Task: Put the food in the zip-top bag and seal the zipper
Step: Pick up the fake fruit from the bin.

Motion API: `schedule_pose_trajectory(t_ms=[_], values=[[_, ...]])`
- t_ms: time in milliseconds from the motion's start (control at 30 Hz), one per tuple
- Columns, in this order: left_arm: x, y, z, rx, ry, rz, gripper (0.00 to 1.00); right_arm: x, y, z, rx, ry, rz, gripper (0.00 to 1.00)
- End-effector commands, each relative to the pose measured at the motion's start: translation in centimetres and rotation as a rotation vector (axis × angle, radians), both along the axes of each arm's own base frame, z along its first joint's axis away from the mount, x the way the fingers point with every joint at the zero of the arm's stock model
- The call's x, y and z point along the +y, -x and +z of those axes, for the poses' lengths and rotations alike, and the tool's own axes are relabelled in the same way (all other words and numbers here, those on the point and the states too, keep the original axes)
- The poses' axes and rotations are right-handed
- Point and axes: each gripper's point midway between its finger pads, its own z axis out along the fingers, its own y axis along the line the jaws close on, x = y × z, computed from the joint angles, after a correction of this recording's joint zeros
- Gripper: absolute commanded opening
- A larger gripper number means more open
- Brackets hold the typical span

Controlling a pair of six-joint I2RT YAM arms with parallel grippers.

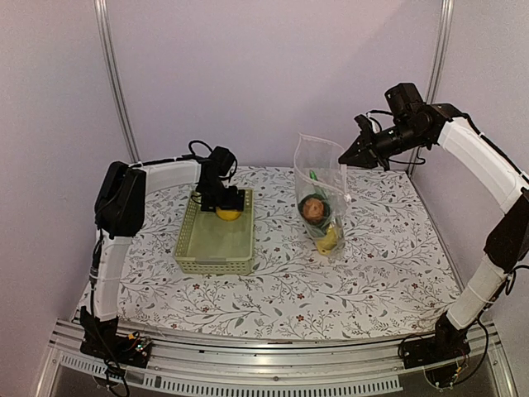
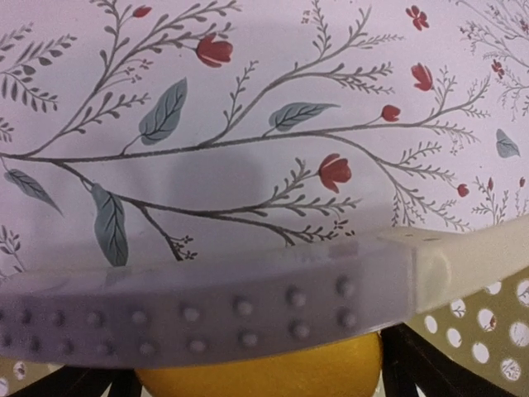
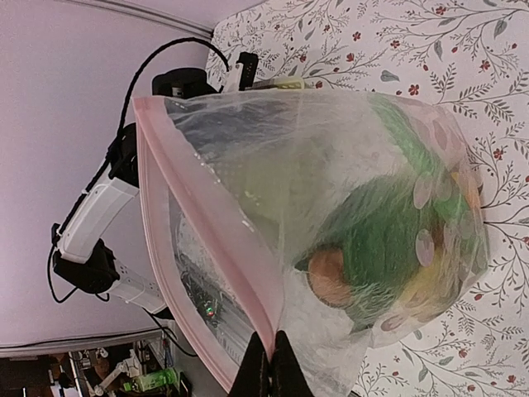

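The clear zip-top bag [image 1: 321, 194] hangs upright over the table with its mouth open. My right gripper [image 3: 271, 364] is shut on the bag's upper edge at the pink zipper [image 3: 207, 215]. Inside the bag lie a leafy green piece [image 3: 380, 240], a reddish-brown round one [image 1: 313, 208] and a yellow piece [image 1: 328, 241]. A yellow lemon [image 2: 264, 372] sits at the far end of the pale green basket [image 1: 215, 244]. My left gripper [image 1: 228, 207] is open, and its dark fingers [image 2: 430, 368] stand on either side of the lemon. The basket's rim hides the lemon's top.
The basket's studded rim [image 2: 248, 310] crosses the left wrist view close to the camera. A floral cloth [image 1: 273, 298] covers the table. Pale walls and metal poles [image 1: 116, 83] stand behind it.
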Motion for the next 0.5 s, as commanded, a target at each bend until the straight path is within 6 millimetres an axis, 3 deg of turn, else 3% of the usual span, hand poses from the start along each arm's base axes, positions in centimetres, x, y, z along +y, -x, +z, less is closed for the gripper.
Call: schedule_pose_trajectory(t_ms=[0, 233, 467], values=[[0.3, -0.2, -1.3, 0.011, -0.015, -0.016, 0.94, 0.0, 0.1, 0.0, 0.004, 0.016, 0.002, 0.00], [0.7, -0.1, 1.4, -0.028, -0.037, -0.038, 0.85, -0.1, 0.2, 0.2, -0.003, 0.016, 0.003, 0.00], [0.7, 2.1, 8.2, -0.099, 0.004, -0.036, 0.83, 0.1, 0.2, 0.5, -0.018, 0.007, 0.014, 0.00]])
